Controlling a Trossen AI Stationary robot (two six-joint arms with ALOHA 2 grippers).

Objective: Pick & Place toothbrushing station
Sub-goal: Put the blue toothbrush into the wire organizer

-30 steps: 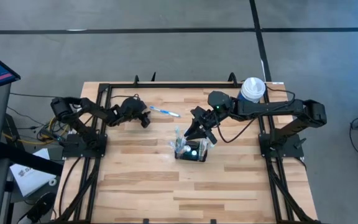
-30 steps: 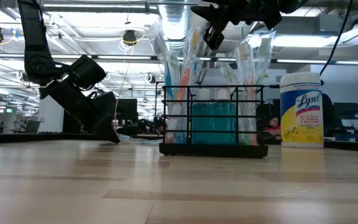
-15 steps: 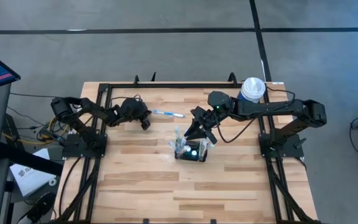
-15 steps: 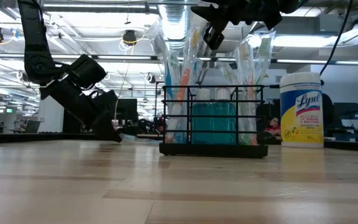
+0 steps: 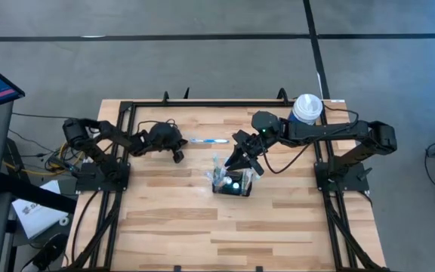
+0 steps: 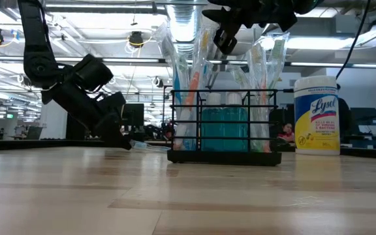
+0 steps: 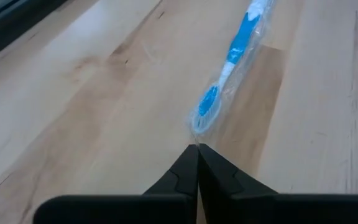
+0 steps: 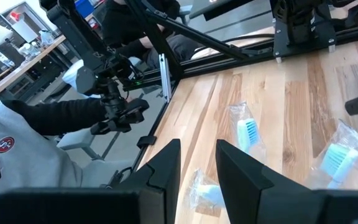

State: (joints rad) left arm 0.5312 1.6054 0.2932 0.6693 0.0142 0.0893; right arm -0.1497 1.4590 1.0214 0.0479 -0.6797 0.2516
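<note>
The toothbrushing station [image 5: 223, 189] [image 6: 224, 124], a black wire holder, stands mid-table with wrapped toothbrushes and a teal bottle upright in it. A blue-and-white toothbrush [image 5: 208, 140] [image 7: 232, 56] in a clear wrapper lies flat on the table, left of the station. My left gripper [image 5: 178, 156] [image 7: 197, 148] is low at its left end, shut. My right gripper [image 5: 238, 162] [image 6: 225, 40] [image 8: 197, 155] hovers open above the station, with nothing between its fingers. My left gripper's shut fingertips [image 7: 190, 163] come slanting down from the table's left, along the toothbrush, to the wrapper's brush-head end [image 7: 196, 127]. I cannot tell whether they pinch the clear film or only stand against it. The toothbrush lies flat on the table.
A white-and-yellow wipes canister [image 5: 306, 108] [image 6: 316, 114] stands at the far right. Black frame rails [image 5: 202, 103] run along the table's far edge and sides. A person in a grey shirt [image 8: 17, 143] is beyond the table's front edge. Bare wood lies near the front edge.
My left gripper has shut and swung a little toward the station, staying low. The toothbrush has slid a short way toward the table's right edge and turned from slanted until it lies along the table's width.
</note>
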